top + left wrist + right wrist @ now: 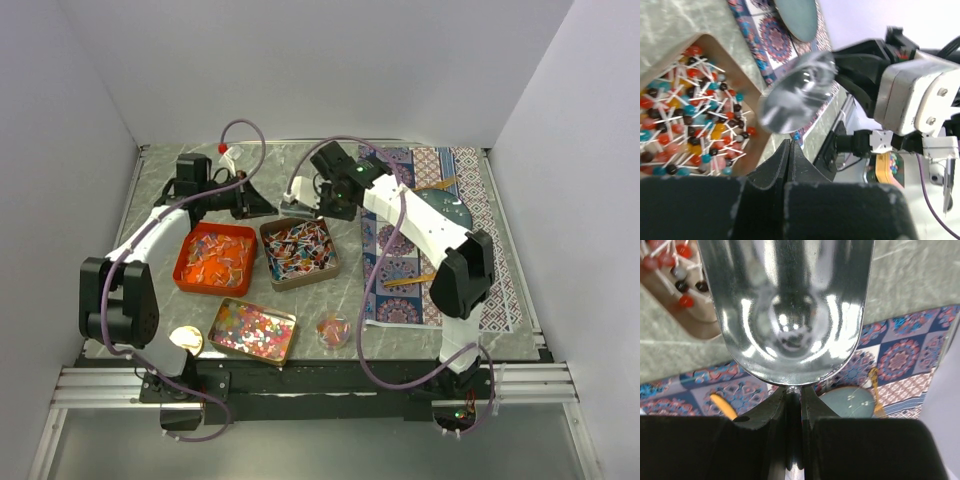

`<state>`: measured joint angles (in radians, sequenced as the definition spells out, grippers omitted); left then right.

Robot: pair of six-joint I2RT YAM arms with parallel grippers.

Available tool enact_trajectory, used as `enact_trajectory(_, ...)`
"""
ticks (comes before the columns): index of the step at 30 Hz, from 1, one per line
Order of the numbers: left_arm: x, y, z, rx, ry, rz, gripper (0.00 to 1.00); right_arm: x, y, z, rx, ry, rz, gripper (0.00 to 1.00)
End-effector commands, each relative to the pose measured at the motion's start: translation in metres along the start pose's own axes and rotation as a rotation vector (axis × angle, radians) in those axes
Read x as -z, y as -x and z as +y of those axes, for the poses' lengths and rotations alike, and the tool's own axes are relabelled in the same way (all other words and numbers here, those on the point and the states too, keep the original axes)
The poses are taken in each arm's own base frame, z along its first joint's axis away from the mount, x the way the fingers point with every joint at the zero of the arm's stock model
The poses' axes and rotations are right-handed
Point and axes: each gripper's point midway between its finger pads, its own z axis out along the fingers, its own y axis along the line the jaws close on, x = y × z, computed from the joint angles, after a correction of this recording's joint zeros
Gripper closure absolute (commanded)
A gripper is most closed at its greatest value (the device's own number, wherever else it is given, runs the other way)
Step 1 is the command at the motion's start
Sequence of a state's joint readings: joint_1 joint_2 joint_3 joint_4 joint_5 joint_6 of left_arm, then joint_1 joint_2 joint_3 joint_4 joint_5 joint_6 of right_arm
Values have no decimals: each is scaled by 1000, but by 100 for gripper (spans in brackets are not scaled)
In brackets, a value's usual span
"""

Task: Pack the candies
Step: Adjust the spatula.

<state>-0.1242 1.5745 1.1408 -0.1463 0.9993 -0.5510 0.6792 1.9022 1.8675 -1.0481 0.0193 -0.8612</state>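
Observation:
The candies lie in open containers: wrapped pieces in an orange tray point(213, 258), stick sweets in a brown tin point(298, 250) point(685, 110), and bead-like pieces in a gold tin point(252, 331) and a small round tub point(333, 330). My right gripper point(318, 195) point(793, 392) is shut on the handle of a shiny metal scoop point(297, 196) point(790, 310) point(797, 92). The scoop's bowl is empty and hangs just beyond the brown tin's far edge. Close to the scoop's left, my left gripper point(262, 207) point(790, 145) is shut, with nothing held between its fingers.
A patterned mat point(400, 260) covers the right side of the table, with a teal plate point(450, 212) point(850, 402) and gold cutlery point(875, 390) on it. A round gold lid point(186, 340) lies near the front left edge. White walls enclose the table.

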Motion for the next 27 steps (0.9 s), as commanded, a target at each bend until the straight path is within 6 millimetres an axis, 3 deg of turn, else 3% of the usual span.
enact_trajectory(1, -13, 0, -10, -16, -49, 33, 99, 1, 27, -7, 20, -27, -45, 100)
enact_trajectory(7, -24, -6, 20, 53, 17, 57, 99, 20, 53, -6, 67, -53, -144, 100)
enact_trajectory(11, -28, -12, 30, 75, 28, 64, 99, 43, 64, -9, 78, -82, -223, 100)
enact_trajectory(15, -30, -17, 33, 101, 9, 78, 99, 54, 71, -11, 78, -104, -280, 100)
enact_trajectory(18, -17, 3, 8, 67, -66, 44, 94, 41, 57, -9, 115, -84, -213, 100)
enact_trajectory(21, 15, 46, -18, -20, -45, -84, 80, 20, 25, -5, 221, -62, -96, 100)
enact_trajectory(22, 23, 52, -18, -32, -17, -114, 65, 12, 9, -4, 257, -57, -29, 100)
enact_trajectory(23, 34, 59, -15, -72, 34, -154, 61, 9, 0, -8, 320, -65, 16, 100)
enact_trajectory(25, 39, 47, 1, -37, 112, -125, 53, 5, -12, -11, 380, -52, 76, 100)
enact_trajectory(27, 46, 40, 28, -26, 237, -130, 52, 4, -21, -17, 473, -44, 147, 100)
